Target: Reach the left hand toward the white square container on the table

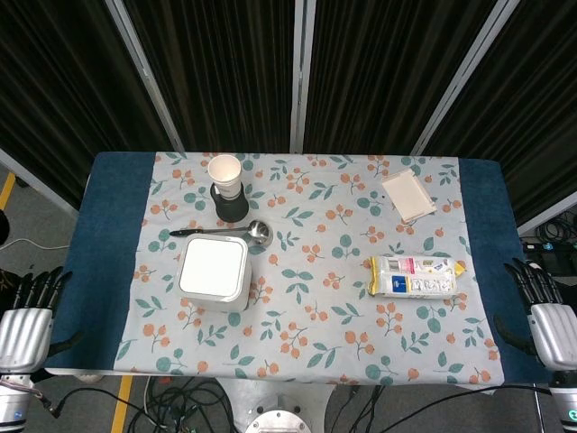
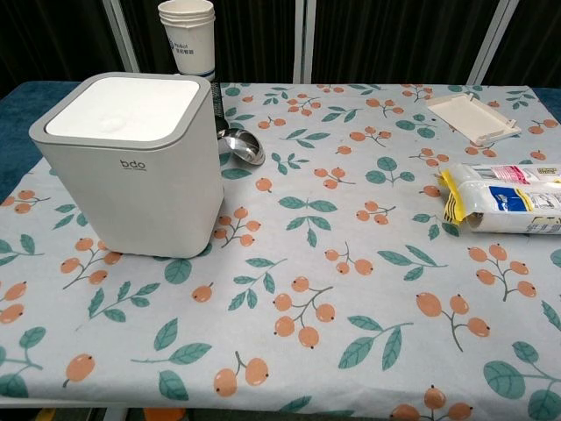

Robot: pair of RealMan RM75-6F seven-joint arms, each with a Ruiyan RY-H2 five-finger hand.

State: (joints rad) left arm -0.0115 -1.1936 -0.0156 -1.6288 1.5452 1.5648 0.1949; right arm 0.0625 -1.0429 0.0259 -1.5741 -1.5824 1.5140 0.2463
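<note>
hands [image 1: 32, 302] [image 1: 539, 293] empty with fingers spread at table edges, well apart from white square container [image 1: 214, 271]

One container [image 1: 214, 271], one stack of cups, one ladle [image 1: 236, 231], one packet [image 1: 416, 276], one tray [image 1: 408, 195], two hands [image 1: 25, 327].

Two robot hands frame the bottom corners of the head view. The left hand [image 1: 27, 311] has black, segmented fingers [image 1: 36, 287] rising from a smooth silver-grey metallic palm shell with rounded edges and a faint dark seam across it. Below the shell sits a paler wrist section, partly cut off by the frame edge. The right hand [image 1: 545, 307] matches it: slim black fingers [image 1: 530, 278], a brushed silver casing, and what appears to be a small green mark on the wrist at the very corner, too small to read. A black thumb curves from each casing's inner side.
</note>
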